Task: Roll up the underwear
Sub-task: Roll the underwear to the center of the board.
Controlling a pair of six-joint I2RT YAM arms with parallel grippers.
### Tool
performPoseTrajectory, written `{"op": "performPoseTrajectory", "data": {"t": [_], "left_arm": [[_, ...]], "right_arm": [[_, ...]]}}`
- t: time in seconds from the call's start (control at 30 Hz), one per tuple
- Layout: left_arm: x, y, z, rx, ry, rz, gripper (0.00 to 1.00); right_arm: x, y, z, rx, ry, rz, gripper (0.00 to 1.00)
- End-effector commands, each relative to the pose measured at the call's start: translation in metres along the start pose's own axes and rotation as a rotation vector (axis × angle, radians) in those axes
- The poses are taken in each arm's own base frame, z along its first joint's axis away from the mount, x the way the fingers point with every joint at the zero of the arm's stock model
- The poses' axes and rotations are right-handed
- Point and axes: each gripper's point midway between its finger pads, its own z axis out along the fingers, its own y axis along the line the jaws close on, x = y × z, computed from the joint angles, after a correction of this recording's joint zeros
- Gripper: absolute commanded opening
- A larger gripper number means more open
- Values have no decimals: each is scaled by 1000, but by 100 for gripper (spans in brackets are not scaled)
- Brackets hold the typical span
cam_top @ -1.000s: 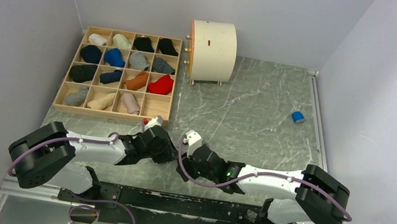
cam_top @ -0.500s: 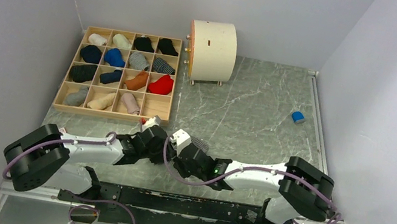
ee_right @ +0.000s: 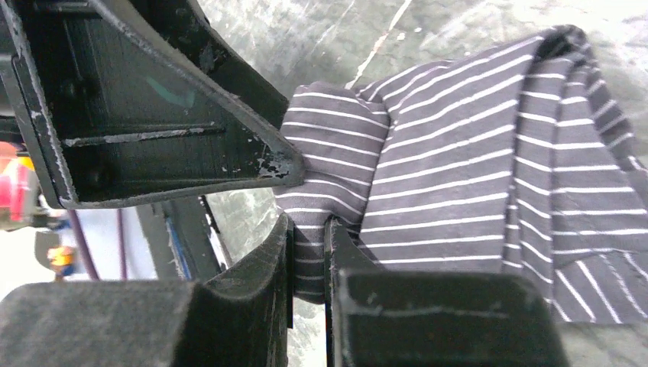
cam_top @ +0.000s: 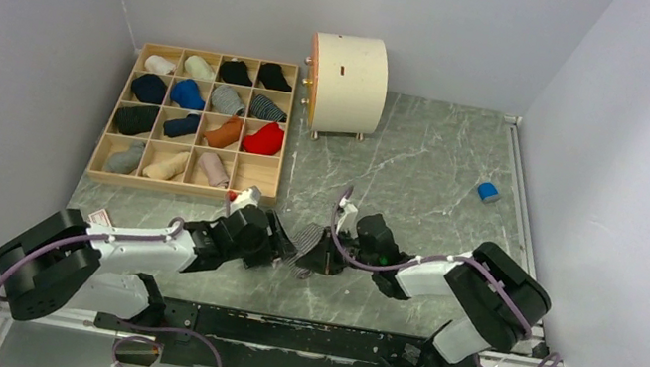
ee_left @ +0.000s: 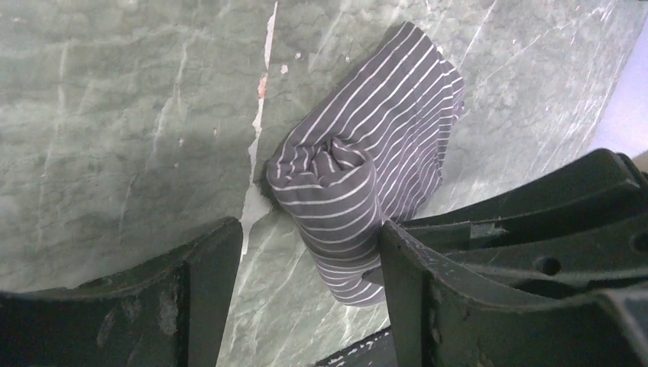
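Near the table's front edge the left gripper straddles, fingers apart, the half-rolled grey striped underwear, soft and light, while the right gripper pinches the roll's end, probably the firmest hold before the floppy tail beyond.

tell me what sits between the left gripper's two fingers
In the left wrist view, the rolled end of the striped underwear lies between the fingers of the left gripper, against one; bare table shows beside the other.
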Motion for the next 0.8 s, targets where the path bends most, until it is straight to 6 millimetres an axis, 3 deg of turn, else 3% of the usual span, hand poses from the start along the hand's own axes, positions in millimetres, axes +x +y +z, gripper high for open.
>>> {"op": "performPoseTrajectory", "data": {"t": [0.0,0.1,0.23,0.37,0.5,0.63,0.77], "left_arm": [[-8,-20,7,41,-26,46,69],[-8,-22,13,56,-26,48,67],[-4,-24,26,37,-5,67,56],[1,-15,37,-38,27,69,42],[5,-8,39,-50,36,44,39],[6,-8,38,-55,38,42,38],[6,-10,38,-62,44,46,38]], "right_arm": [[5,-8,-10,-76,21,145,7],[4,-19,-14,-63,16,197,7],[1,-27,-15,-50,25,218,10],[-17,-27,-16,6,32,148,29],[-41,-31,-27,148,27,-6,43],[-51,-31,-33,280,39,-105,47],[-48,-15,-25,343,47,-212,48]]}}
